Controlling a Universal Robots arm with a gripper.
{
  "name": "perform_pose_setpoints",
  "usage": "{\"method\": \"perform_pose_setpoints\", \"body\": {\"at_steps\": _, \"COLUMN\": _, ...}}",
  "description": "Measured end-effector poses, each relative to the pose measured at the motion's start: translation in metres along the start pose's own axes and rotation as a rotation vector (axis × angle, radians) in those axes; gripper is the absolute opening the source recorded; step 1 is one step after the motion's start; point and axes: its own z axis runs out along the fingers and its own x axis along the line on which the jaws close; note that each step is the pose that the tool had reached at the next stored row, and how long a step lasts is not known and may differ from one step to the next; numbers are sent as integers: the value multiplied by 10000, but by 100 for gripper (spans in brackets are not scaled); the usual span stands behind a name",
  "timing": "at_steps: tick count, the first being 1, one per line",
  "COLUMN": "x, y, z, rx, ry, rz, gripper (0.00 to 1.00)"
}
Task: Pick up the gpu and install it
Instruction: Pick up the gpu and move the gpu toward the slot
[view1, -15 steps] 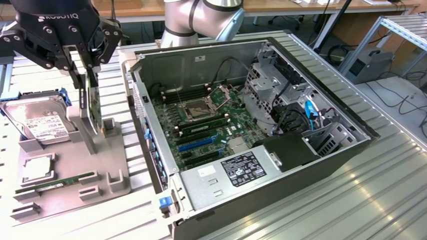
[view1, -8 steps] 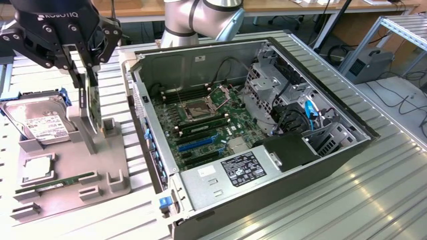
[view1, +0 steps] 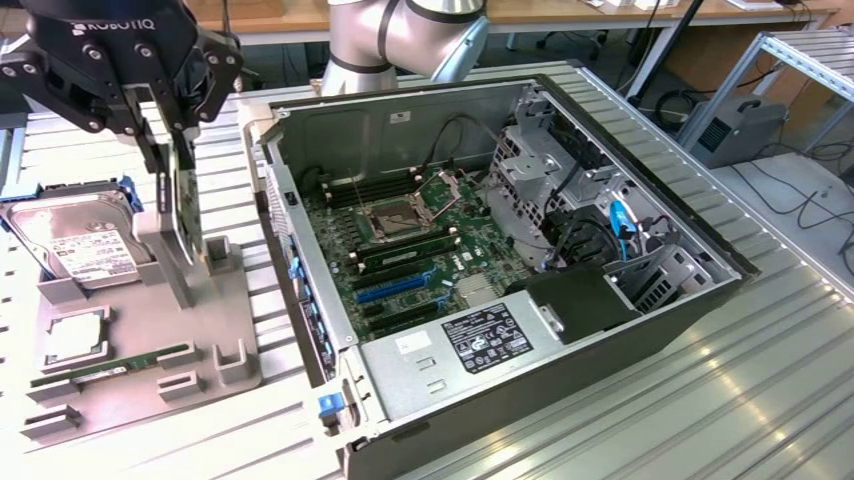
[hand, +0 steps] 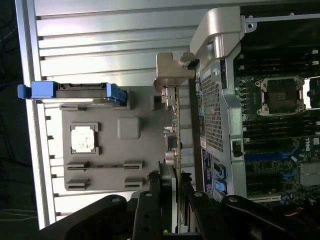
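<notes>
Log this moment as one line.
stage: pick | gripper: holding gpu | gpu: upright in gripper above grey holder, outside case | case: open

Black multi-link gripper (view1: 163, 125) (hand: 172, 189) bearing white ROBOTIQ lettering, its dark fingers (hand: 150, 215) dotted with round screw heads, fitted to a silver-grey tubular arm (view1: 400, 35) with rounded, pale-capped joint housings.

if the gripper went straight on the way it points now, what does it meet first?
The grey holder. The gpu hangs on edge in the gripper's fingers, directly in line with the gripper, which points down at its top edge. Below it is the holder's base.
</notes>
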Motion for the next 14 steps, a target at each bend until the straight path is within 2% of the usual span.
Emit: {"method": "perform_pose_setpoints", "body": {"at_steps": 14, "x": -2, "y": 3, "z": -79, "rx": 1, "ry": -1, "rz": 0, "gripper": 27}}
